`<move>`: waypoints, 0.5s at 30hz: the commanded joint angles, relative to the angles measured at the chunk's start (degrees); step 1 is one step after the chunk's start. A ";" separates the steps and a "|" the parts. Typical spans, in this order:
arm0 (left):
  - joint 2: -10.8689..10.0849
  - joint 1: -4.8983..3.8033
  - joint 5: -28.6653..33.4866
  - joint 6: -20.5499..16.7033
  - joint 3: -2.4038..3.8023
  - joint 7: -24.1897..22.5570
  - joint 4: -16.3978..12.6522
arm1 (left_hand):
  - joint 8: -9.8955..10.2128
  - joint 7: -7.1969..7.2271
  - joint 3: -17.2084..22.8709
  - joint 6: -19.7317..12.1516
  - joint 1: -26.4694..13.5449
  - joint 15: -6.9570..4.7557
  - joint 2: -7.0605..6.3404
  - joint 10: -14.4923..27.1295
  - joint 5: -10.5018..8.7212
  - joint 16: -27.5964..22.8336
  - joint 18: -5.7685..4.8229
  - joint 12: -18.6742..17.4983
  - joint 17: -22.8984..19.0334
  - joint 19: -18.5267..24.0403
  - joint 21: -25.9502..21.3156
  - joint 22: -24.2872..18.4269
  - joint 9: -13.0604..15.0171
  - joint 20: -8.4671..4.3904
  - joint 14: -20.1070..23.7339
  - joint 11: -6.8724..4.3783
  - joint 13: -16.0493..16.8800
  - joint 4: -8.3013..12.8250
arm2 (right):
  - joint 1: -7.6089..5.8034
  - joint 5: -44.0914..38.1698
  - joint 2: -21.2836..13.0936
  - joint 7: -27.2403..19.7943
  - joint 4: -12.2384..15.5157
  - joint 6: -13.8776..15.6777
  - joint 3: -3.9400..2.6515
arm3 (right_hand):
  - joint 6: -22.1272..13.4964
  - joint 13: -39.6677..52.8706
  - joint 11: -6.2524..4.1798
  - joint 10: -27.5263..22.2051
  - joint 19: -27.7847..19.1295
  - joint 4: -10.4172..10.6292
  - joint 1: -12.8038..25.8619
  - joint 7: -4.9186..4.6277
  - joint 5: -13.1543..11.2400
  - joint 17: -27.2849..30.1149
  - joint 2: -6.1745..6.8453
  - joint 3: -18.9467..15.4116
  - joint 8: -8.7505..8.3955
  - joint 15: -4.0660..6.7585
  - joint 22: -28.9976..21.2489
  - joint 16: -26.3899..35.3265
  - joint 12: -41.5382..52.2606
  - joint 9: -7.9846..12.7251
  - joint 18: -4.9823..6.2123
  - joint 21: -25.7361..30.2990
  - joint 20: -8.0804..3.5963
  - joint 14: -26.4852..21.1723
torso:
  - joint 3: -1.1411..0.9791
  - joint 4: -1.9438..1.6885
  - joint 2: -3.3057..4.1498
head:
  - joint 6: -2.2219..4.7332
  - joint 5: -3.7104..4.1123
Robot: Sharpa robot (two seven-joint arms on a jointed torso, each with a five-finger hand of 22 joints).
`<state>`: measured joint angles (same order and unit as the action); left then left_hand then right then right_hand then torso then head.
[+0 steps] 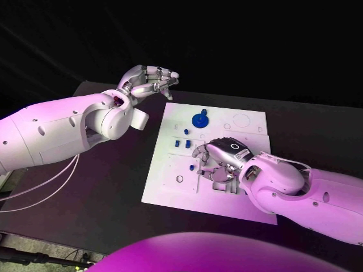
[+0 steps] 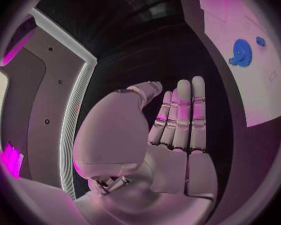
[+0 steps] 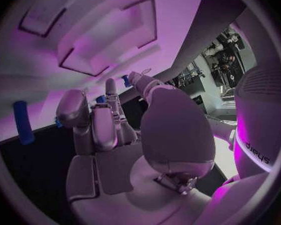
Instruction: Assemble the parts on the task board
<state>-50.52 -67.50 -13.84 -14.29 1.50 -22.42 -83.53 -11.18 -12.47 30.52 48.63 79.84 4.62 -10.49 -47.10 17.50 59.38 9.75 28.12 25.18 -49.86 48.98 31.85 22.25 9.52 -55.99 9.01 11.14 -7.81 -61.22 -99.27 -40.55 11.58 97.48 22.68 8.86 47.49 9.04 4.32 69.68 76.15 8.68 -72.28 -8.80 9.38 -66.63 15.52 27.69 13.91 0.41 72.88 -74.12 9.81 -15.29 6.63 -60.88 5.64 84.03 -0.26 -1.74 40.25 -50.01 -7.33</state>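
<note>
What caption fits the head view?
Right hand works over the white task board near small blue parts; left hand hovers beyond it, holding nothing.

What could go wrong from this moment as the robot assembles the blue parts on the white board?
1. The right robot hand hovers over the task board, close to small blue parts; it might knock them.
2. That robot hand hides the board beneath it in the head view, so misalignment may go unseen.
</note>
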 commanded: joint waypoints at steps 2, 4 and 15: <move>0.01 -0.02 -0.24 1.08 0.03 -0.01 0.03 | 0.28 -0.06 -0.22 -0.29 0.39 -0.05 0.14 0.26 0.30 -0.32 0.73 0.01 -0.06 0.34 -0.38 -0.09 -0.09 0.25 0.37 -0.03 -0.05 0.18 | -0.93 1.57 -2.13 -0.75 2.23 3.47 -0.18 | 1.19 0.41 0.07 -0.50 0.40 0.47 -1.21 0.15 0.11 0.00 -0.41 -1.61 0.05 -0.25 0.17 -0.22 0.58 -0.05 -0.50 0.09 0.16 0.91 | -0.02 0.03 -0.03 | 0.01 0.33; -0.03 -0.02 -0.24 1.08 0.02 0.00 0.07 | 0.28 -0.06 -0.22 -0.29 0.39 -0.05 0.14 0.26 0.30 -0.32 0.73 0.01 -0.06 0.34 -0.38 -0.09 -0.09 0.25 0.37 -0.03 -0.05 0.18 | -1.86 2.33 -3.67 -0.48 3.49 3.31 -0.33 | 1.73 0.51 0.09 -0.64 0.38 0.58 -1.54 0.15 0.11 0.07 -0.44 -1.93 0.20 -0.28 0.15 -0.17 0.67 -0.11 -0.48 0.20 0.18 0.89 | -0.02 0.09 -0.05 | 0.01 0.46; -0.08 -0.01 -0.24 1.32 -0.11 0.06 0.29 | 0.28 -0.06 -0.22 -0.29 0.39 -0.05 0.14 0.26 0.30 -0.32 0.73 0.01 -0.06 0.34 -0.38 -0.09 -0.09 0.25 0.37 -0.03 -0.05 0.18 | -9.26 8.25 -11.80 1.06 5.16 -3.06 -0.90 | 1.87 -3.53 2.04 -13.80 -4.20 6.30 -10.80 0.45 0.71 3.26 -3.63 -20.28 -2.23 -2.04 -4.82 1.88 -0.31 1.04 1.16 10.78 1.76 -1.04 | 0.00 0.11 -0.12 | 1.80 2.85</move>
<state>-50.64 -67.50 -13.85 -14.10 1.39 -22.14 -83.24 -11.18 -12.47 30.52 48.63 79.84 4.62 -10.49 -47.10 17.50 59.38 9.75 28.13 25.18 -49.87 48.98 31.85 22.25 9.52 -55.99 9.01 11.14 -7.82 -70.24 -93.66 -52.06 11.79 102.86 23.29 7.92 49.54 6.17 6.23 57.25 72.52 13.64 -81.54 -8.82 9.79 -63.81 12.28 10.44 12.04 -1.27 68.74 -72.50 9.17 -14.39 6.63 -51.52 7.20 83.20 -0.27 -1.61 40.16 -48.71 -5.12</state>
